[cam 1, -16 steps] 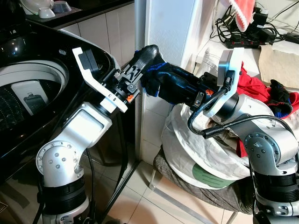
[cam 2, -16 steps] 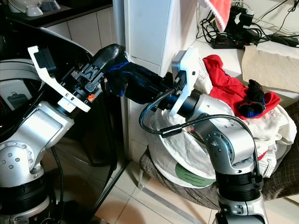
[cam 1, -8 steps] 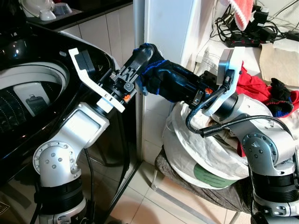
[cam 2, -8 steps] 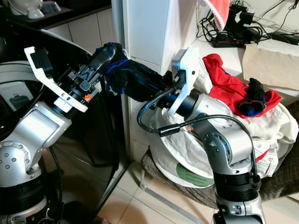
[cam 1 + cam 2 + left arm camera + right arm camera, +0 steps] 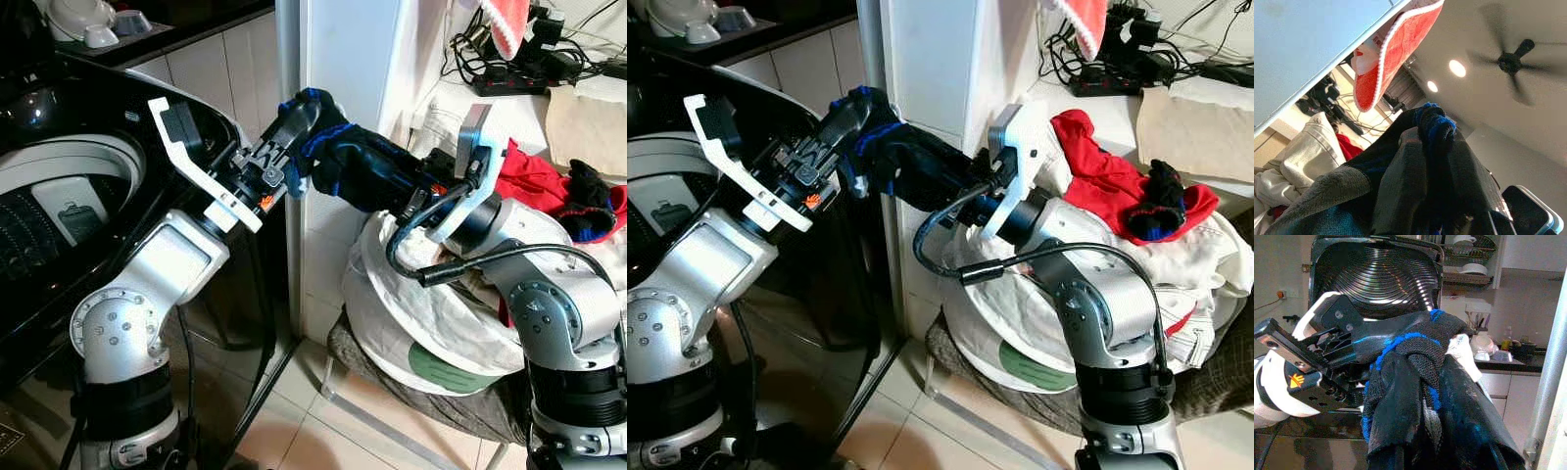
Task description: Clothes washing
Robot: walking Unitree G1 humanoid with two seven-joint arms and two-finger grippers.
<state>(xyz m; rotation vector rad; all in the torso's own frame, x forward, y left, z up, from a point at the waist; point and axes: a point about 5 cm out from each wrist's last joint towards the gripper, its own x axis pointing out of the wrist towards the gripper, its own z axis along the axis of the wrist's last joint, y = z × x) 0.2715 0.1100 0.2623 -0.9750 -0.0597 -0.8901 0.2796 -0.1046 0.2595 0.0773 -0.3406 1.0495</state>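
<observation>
Midair, the black-and-blue garment [image 5: 358, 171] is clamped between left end effector [image 5: 294, 132] and right end effector [image 5: 411, 191].

The garment [image 5: 358, 171] is black with bright blue trim (its knit looks mesh-like in the right wrist view). On the white laundry pile [image 5: 431, 304] lies a red garment [image 5: 534, 181]. The washing machine [image 5: 69, 196] is glossy black.

Black power strip [image 5: 509, 86] on the counter [image 5: 588, 108] — cables tangled.
</observation>
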